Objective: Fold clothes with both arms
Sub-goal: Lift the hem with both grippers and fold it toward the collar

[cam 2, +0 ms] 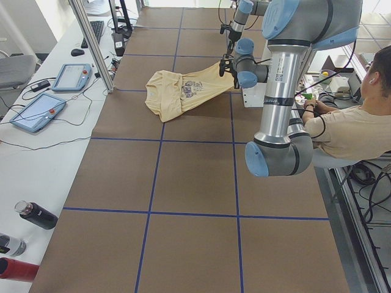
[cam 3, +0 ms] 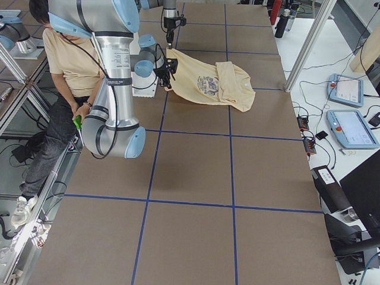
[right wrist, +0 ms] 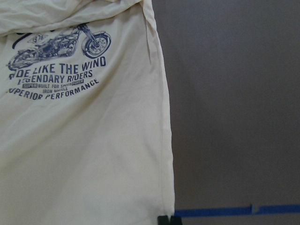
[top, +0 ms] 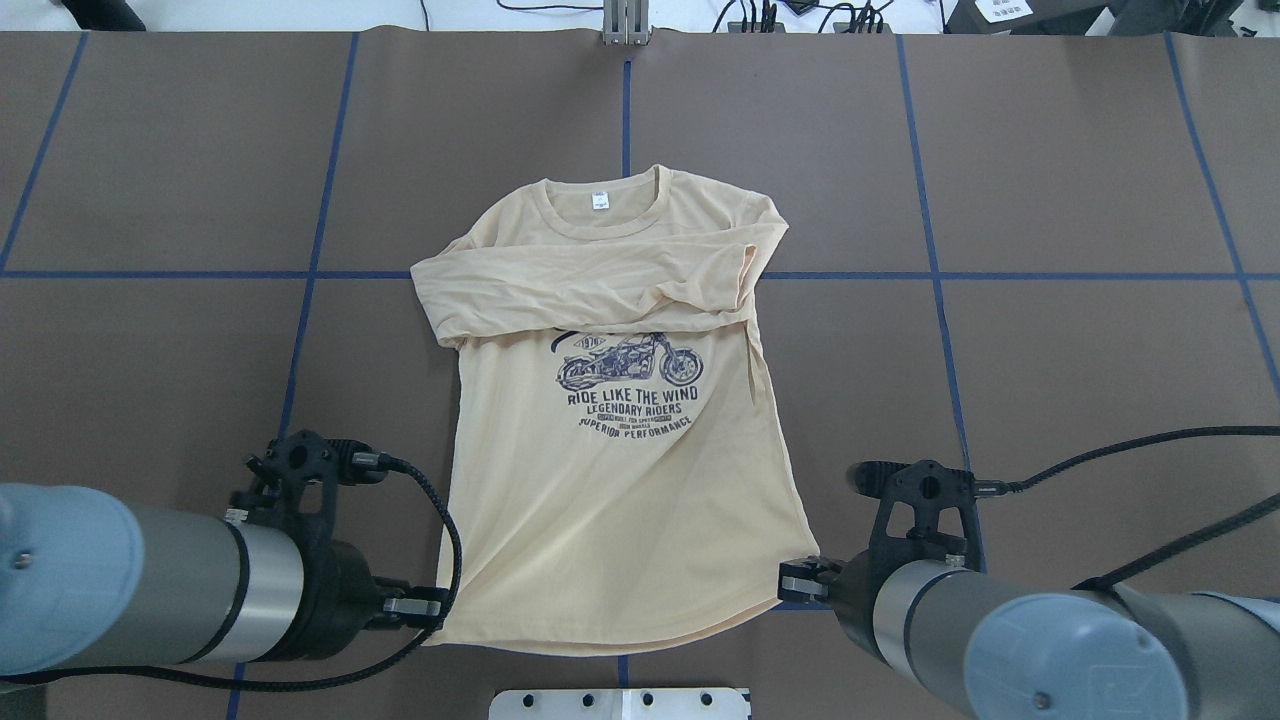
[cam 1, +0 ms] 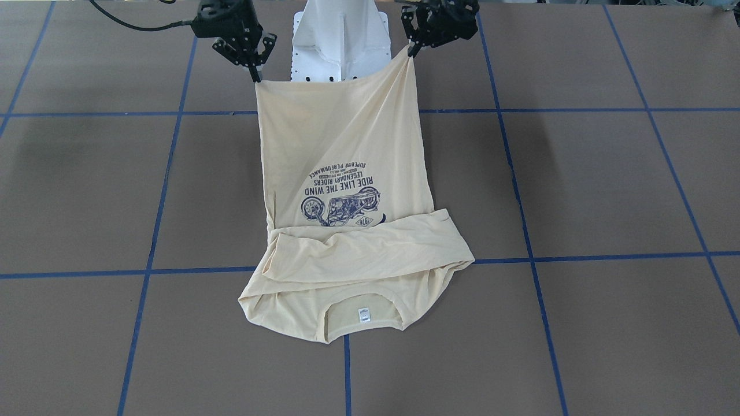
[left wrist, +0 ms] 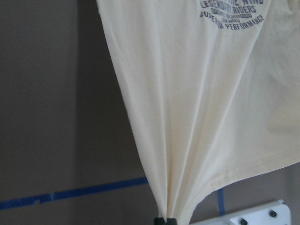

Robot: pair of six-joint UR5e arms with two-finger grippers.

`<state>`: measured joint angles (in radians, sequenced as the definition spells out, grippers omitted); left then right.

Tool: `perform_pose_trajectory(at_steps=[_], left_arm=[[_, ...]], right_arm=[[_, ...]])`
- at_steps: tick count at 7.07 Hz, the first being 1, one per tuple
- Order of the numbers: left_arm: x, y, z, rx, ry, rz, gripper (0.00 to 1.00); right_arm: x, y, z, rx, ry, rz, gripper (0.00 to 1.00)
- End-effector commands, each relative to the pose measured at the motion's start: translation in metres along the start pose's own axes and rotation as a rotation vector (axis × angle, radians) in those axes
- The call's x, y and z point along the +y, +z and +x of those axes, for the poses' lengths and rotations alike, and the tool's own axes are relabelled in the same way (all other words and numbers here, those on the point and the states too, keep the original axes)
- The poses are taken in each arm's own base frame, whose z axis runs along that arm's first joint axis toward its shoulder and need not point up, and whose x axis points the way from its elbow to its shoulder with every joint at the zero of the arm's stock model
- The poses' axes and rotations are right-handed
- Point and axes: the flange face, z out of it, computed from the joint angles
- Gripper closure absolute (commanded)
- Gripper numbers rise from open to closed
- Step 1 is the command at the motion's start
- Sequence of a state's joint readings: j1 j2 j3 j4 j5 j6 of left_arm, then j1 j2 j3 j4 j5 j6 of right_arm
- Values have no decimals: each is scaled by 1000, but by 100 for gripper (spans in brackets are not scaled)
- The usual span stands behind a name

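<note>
My gripper [right wrist: 168, 220] pinches the T-shirt [right wrist: 84, 154] corner at bottom centre. Shirt fills the left half, navy motorcycle print [right wrist: 56, 61] upper left. Brown worktop [right wrist: 234, 103] to the right, blue tape line [right wrist: 225, 211] low on it.

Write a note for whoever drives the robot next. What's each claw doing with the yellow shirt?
Left gripper: shut on one hem corner of the T-shirt.
Right gripper: shut on the other hem corner.
T-shirt: hem lifted, collar end lying on the table, print up.
Done: sleeves folded across the chest.
Left: probably carry the hem over to the collar, then release.
</note>
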<state>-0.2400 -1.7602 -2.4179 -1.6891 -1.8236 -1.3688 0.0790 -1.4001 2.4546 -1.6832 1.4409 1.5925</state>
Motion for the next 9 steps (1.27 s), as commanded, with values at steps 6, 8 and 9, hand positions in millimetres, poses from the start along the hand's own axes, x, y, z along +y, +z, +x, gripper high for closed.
perform_pose_trajectory(at_steps=[6,8,9], left_arm=[[-58,45,-20,-172,-72,113,100],[-112,55,-37,-233,-131,197,100],[-126,42,-41,-231,-148,231,100]], right_arm=[[-67,24,-54,92,7,92,100],[-128,43,-47,84,15,182,100],[-151,45,-49,65,27,217,100]])
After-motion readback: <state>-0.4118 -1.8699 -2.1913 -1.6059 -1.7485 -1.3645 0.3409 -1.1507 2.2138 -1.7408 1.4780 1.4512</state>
